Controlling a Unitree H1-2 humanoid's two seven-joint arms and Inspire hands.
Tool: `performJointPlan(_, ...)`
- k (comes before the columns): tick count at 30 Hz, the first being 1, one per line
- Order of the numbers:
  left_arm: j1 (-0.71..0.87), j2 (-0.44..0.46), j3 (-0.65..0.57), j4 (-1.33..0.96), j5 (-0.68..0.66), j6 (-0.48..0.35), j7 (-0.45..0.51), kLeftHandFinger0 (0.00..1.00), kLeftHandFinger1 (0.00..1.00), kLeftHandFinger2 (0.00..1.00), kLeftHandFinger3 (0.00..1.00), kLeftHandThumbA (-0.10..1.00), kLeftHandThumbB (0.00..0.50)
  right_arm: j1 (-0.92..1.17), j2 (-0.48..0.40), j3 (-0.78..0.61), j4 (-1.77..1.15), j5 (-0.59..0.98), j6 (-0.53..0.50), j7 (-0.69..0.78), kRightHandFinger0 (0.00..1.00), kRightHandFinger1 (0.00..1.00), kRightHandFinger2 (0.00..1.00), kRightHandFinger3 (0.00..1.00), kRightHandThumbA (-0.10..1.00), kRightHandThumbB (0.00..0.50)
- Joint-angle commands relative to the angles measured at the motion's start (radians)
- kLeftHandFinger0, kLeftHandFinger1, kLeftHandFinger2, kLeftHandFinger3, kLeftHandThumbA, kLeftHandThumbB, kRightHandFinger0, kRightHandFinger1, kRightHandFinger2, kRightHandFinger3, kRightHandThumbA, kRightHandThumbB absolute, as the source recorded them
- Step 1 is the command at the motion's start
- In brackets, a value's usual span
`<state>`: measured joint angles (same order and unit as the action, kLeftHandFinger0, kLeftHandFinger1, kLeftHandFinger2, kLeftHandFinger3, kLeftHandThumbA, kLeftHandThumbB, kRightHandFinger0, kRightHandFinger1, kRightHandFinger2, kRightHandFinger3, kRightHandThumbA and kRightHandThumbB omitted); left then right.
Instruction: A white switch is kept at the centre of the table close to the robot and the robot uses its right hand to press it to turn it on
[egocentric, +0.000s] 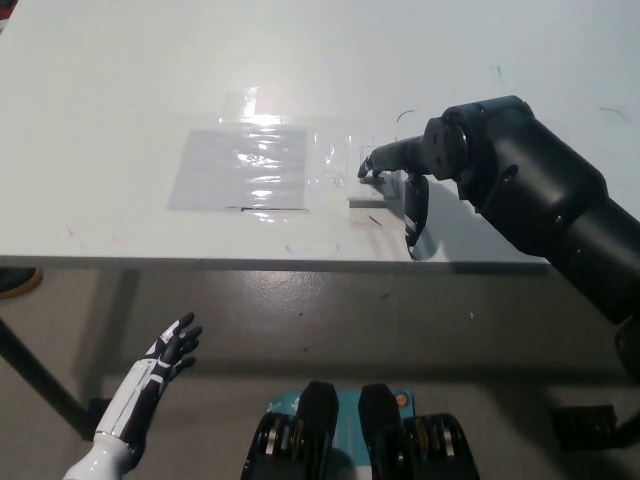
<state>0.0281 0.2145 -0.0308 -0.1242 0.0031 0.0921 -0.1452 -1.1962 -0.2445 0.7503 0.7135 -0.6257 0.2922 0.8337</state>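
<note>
You have before you a broad white flat-topped table (120, 90) filling the upper part of the head view, with a rectangular sheet of clear, glossy plastic film (240, 165) taped flat near its front edge. The black right hand (402, 172) reaches in from the right over the table's front centre, one finger extended with its tip down at the small white box-shaped switch (366, 190), the remaining fingers hanging down and grasping nothing. That switch sits just right of the film, close to the front edge. Judge it light, rigid and hard-shelled: it is not to be lifted, only pressed, and the press belongs on its top face, squarely, since a body this small on a smooth tabletop may well slide or tip under an off-centre push. The white left hand (165, 355) rests below the table edge at lower left, fingers spread, empty. Note what you cannot verify: the fingertip and hand cover most of the switch, so actual contact, the rocker's position and any fixing to the table are hidden, and glare off the film blurs its near edge.
</note>
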Motion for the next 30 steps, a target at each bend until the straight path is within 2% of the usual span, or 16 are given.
performJointPlan(1, -0.002, 0.018, 0.007, -0.029, -0.014, -0.021, -0.019, 1.00, 1.00, 1.00, 1.00, 1.00, 0.099, -0.047, -0.004, -0.022, 0.005, -0.015, -0.014, -0.012, 1.00, 1.00, 1.00, 1.00, 1.00, 0.309)
performJointPlan(7, -0.004, 0.017, 0.003, -0.034, -0.017, -0.021, -0.024, 1.00, 1.00, 1.00, 1.00, 1.00, 0.108, -0.044, -0.005, -0.025, 0.011, -0.014, -0.029, -0.014, 1.00, 1.00, 1.00, 1.00, 1.00, 0.295)
performJointPlan(19, -0.010, 0.020, 0.000, -0.037, -0.006, -0.020, -0.021, 1.00, 1.00, 1.00, 1.00, 1.00, 0.124, -0.050, 0.012, -0.027, 0.047, -0.023, -0.050, -0.038, 1.00, 1.00, 1.00, 1.00, 1.00, 0.303)
performJointPlan(25, -0.011, 0.019, 0.004, -0.044, -0.013, -0.011, -0.021, 1.00, 1.00, 1.00, 1.00, 1.00, 0.153, -0.041, 0.026, -0.021, 0.079, -0.024, -0.069, -0.043, 1.00, 1.00, 1.00, 1.00, 1.00, 0.290)
performJointPlan(30, -0.014, 0.023, 0.003, -0.040, -0.010, -0.017, -0.022, 1.00, 1.00, 1.00, 1.00, 1.00, 0.113, -0.038, 0.037, -0.025, 0.103, -0.025, -0.075, -0.049, 1.00, 1.00, 1.00, 1.00, 1.00, 0.288)
